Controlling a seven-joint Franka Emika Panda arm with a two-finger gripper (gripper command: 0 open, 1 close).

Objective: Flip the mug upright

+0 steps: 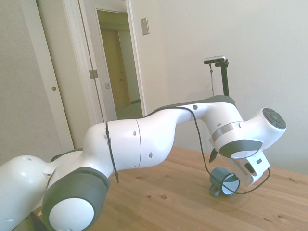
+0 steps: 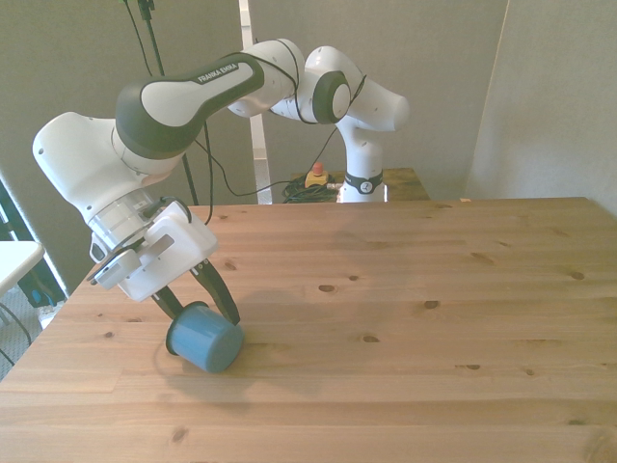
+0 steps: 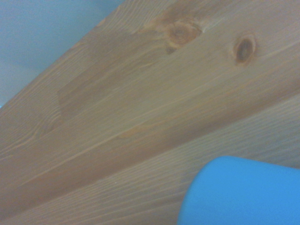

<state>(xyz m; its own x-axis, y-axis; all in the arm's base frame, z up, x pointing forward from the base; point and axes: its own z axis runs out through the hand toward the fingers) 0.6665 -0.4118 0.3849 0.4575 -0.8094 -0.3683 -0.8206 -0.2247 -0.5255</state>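
The teal-blue mug (image 2: pixel 205 340) is tipped on its side near the front view's left edge of the wooden table (image 2: pixel 405 318), its closed base facing the camera. From the side its white inside and dark rim show on the mug (image 1: pixel 224 181), with the loop handle low, toward the table. My gripper (image 2: pixel 196 311) comes down at a slant from above, its two dark fingers (image 2: pixel 221 295) either side of the mug's rim end, open. Up close, the mug (image 3: pixel 241 192) is a blurred blue patch over the planks.
The table's edge runs close by the mug on the front view's left. A doorway and white doors stand behind the arm in the side view. Cables and a red button lie beyond the table's far edge by the robot's base (image 2: pixel 362 183).
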